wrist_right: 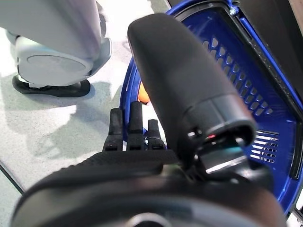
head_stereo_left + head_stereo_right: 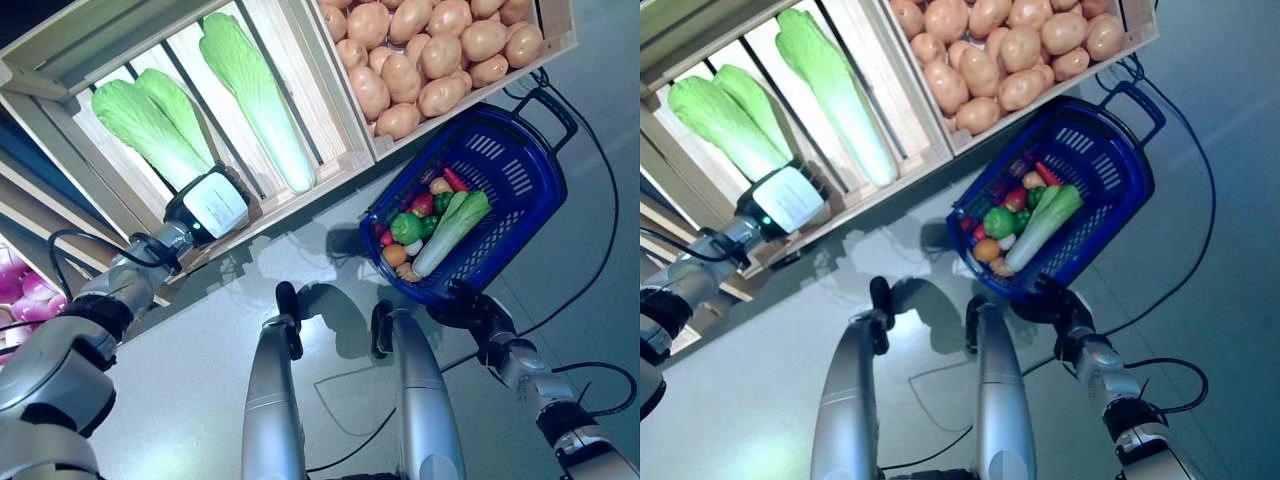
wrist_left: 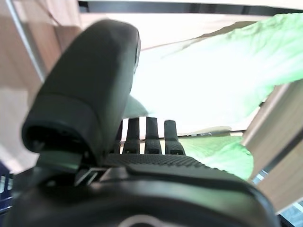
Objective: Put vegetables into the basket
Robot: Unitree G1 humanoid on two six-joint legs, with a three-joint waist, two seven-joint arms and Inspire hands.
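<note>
In the left eye view, the left hand [image 2: 205, 205] is reaching into the wooden crate [image 2: 330, 160] and is resting at the stem end of the nearer cabbage [image 2: 140, 120]. A second cabbage [image 2: 255, 95] is lying just beyond the hand, on the side toward the potatoes [image 2: 420, 55]. The right hand [image 2: 465, 305] is open at the near rim of the blue basket [image 2: 520, 190], which is hanging tilted over the floor and is already holding a long green vegetable and several small ones.

In the right eye view, the same arrangement is showing; the left hand's white back is covering its fingers, so contact with the cabbage is not clear from here.

In the left wrist view, the fingers [image 3: 147, 135] are pointing almost straight toward the pale leaf, with the thumb [image 3: 90, 85] standing well apart from them. The hand is wide and is holding nothing yet.

In the right wrist view, the fingers [image 1: 130, 127] are stretched out straight at the basket rim, with the thumb on the other side.

The cabbage is probably light but bulky, with soft, smooth leaves that could slip or tear. I judge it better to grasp around the firmer, narrower stem end, which is just in front of the fingers.
</note>
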